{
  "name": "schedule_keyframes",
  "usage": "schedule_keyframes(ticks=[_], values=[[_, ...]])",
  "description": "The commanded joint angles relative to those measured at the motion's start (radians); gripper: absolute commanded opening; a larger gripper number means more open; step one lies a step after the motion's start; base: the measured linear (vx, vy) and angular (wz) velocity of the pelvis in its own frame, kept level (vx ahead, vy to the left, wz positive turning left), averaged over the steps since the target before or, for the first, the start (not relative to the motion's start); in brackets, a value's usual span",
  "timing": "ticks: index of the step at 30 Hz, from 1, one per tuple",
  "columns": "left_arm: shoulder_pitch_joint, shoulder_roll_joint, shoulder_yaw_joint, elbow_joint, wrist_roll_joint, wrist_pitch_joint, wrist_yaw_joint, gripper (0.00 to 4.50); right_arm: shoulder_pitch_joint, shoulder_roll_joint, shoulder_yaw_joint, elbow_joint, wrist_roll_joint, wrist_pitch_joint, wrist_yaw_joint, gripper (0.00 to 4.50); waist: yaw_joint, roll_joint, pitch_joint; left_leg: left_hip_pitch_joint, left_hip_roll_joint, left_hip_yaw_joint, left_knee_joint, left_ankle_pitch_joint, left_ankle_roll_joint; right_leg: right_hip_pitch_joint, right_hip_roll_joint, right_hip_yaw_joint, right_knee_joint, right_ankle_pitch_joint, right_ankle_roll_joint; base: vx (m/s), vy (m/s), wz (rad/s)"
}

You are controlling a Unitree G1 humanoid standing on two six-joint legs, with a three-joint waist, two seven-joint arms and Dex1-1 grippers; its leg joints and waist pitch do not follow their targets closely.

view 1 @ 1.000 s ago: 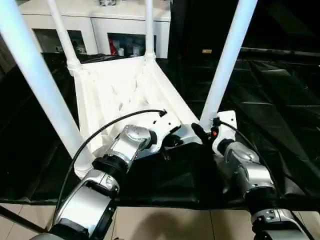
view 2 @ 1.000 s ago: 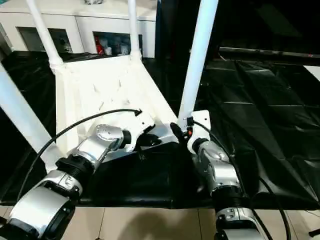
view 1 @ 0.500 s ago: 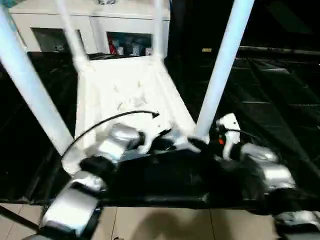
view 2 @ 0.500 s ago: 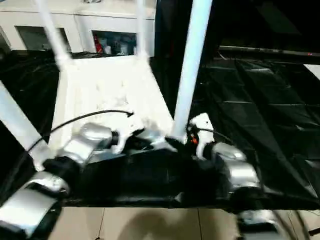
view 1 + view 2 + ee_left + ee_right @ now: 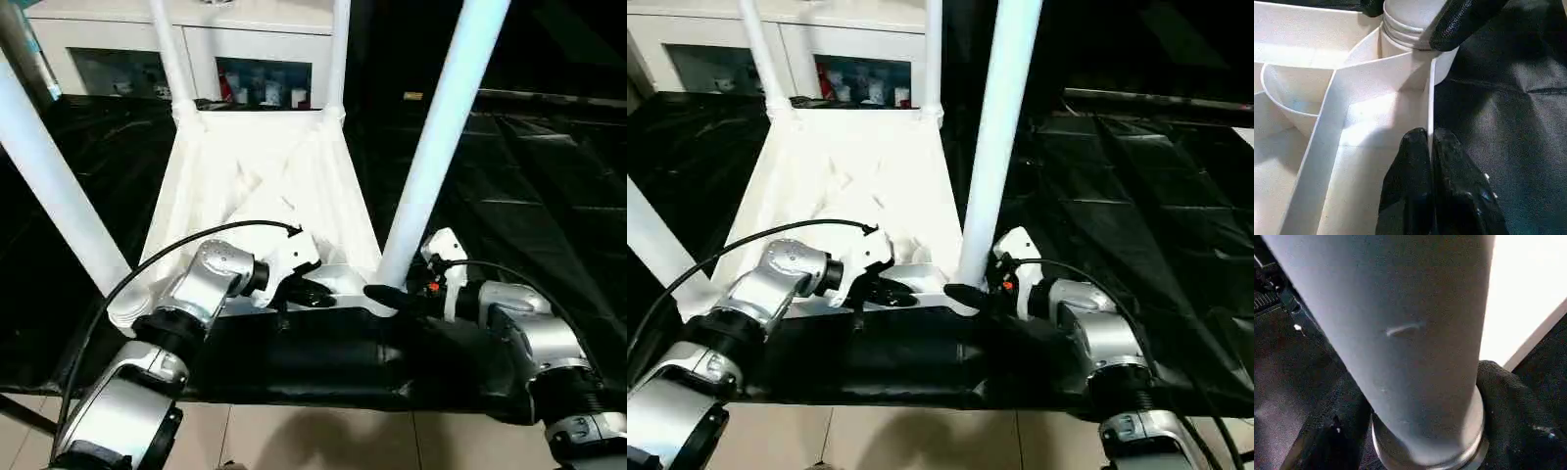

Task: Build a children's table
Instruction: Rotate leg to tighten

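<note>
Left eye view first: the children's table (image 5: 265, 186) lies upside down on the black cloth (image 5: 549, 166), all four legs standing up, and the robot works at the near edge. The left gripper (image 5: 312, 291) sits on that near rim; the right gripper (image 5: 384, 293) reaches in at the base of the near right leg (image 5: 436, 147).

Right eye view gives the same picture, the right gripper's dark fingers (image 5: 965, 293) lying against the foot of that leg.

Left wrist view: both fingertips (image 5: 1418, 161) are pressed together on the thin upright wall of the rim, pinching it, close by the corner socket (image 5: 1405, 29).

Right wrist view: the leg looms close, with a black finger (image 5: 1513, 401) on either side of its collar, jaws spread wide enough to straddle the tube; whether they squeeze it I cannot tell.

My guess is the table is being turned, so keep the rim pinned and swing it sideways across the cloth, not straight down
</note>
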Motion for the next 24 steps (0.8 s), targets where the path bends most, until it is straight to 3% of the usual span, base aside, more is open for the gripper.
schedule_keyframes(ticks=[1, 5, 6, 9, 12, 16, 20, 22, 24], values=[[0.034, -0.019, -0.017, 0.008, -0.023, 0.015, -0.026, 0.00, 0.001, 0.010, 0.015, 0.014, -0.009, -0.007, -0.002, 2.86, 0.000, -0.017, -0.047, 0.009, 0.024, -0.003, -0.054, -0.157, 0.077, 0.046, -0.042, 0.026, -0.056, -0.067, -0.252, 0.000, 0.000, 0.00], [0.027, -0.032, -0.010, 0.028, -0.011, 0.019, 0.029, 0.00, 0.001, 0.032, 0.007, 0.038, -0.034, -0.024, -0.084, 2.77, -0.004, -0.016, -0.044, 0.010, 0.023, -0.005, -0.057, -0.170, 0.067, 0.044, -0.043, 0.027, -0.060, -0.096, -0.246, 0.000, 0.000, 0.00], [0.011, -0.052, 0.003, 0.061, 0.003, 0.036, 0.109, 0.00, -0.007, 0.067, -0.018, 0.077, -0.056, -0.034, -0.212, 2.76, -0.008, -0.016, -0.043, 0.010, 0.022, -0.005, -0.059, -0.183, 0.056, 0.041, -0.043, 0.028, -0.062, -0.129, -0.236, 0.000, 0.000, 0.00], [-0.012, -0.079, 0.019, 0.106, 0.021, 0.061, 0.218, 0.00, -0.008, 0.115, -0.052, 0.109, -0.062, -0.026, -0.344, 2.75, -0.015, -0.016, -0.038, 0.016, 0.022, -0.009, -0.067, -0.255, 0.011, 0.037, -0.046, 0.029, -0.079, -0.274, -0.197, 0.000, 0.000, 0.00], [-0.042, -0.133, 0.046, 0.161, 0.028, 0.086, 0.363, 0.00, 0.005, 0.195, -0.099, 0.130, -0.059, -0.008, -0.525, 2.74, -0.019, -0.015, -0.035, 0.019, 0.020, -0.013, -0.071, -0.299, -0.007, 0.032, -0.046, 0.030, -0.089, -0.356, -0.163, 0.000, 0.000, 0.00], [-0.062, -0.200, 0.056, 0.188, 0.030, 0.096, 0.470, 0.00, 0.007, 0.285, -0.120, 0.142, -0.061, 0.001, -0.678, 2.74, -0.024, -0.012, -0.036, 0.021, 0.019, -0.014, -0.075, -0.313, -0.011, 0.030, -0.043, 0.031, -0.093, -0.352, -0.154, 0.000, 0.000, 0.00], [-0.074, -0.235, 0.052, 0.206, 0.033, 0.082, 0.490, 0.00, 0.005, 0.321, -0.082, 0.138, -0.082, -0.031, -0.677, 2.74, -0.027, -0.007, -0.035, 0.022, 0.018, -0.015, -0.076, -0.331, -0.009, 0.030, -0.043, 0.030, -0.095, -0.345, -0.154, 0.000, 0.000, 0.00], [-0.076, -0.237, 0.047, 0.209, 0.033, 0.069, 0.481, 0.00, 0.005, 0.320, -0.074, 0.128, -0.084, -0.046, -0.658, 2.74, -0.027, -0.010, -0.036, 0.021, 0.018, -0.015, -0.076, -0.329, -0.002, 0.033, -0.042, 0.031, -0.095, -0.331, -0.152, 0.000, 0.000, 0.00], [-0.067, -0.223, 0.038, 0.198, 0.033, 0.047, 0.439, 0.00, 0.004, 0.295, -0.080, 0.106, -0.061, -0.059, -0.596, 3.30, -0.025, -0.010, -0.037, 0.021, 0.018, -0.013, -0.075, -0.317, 0.013, 0.034, -0.043, 0.031, -0.095, -0.312, -0.157, 0.000, 0.000, 0.00]])
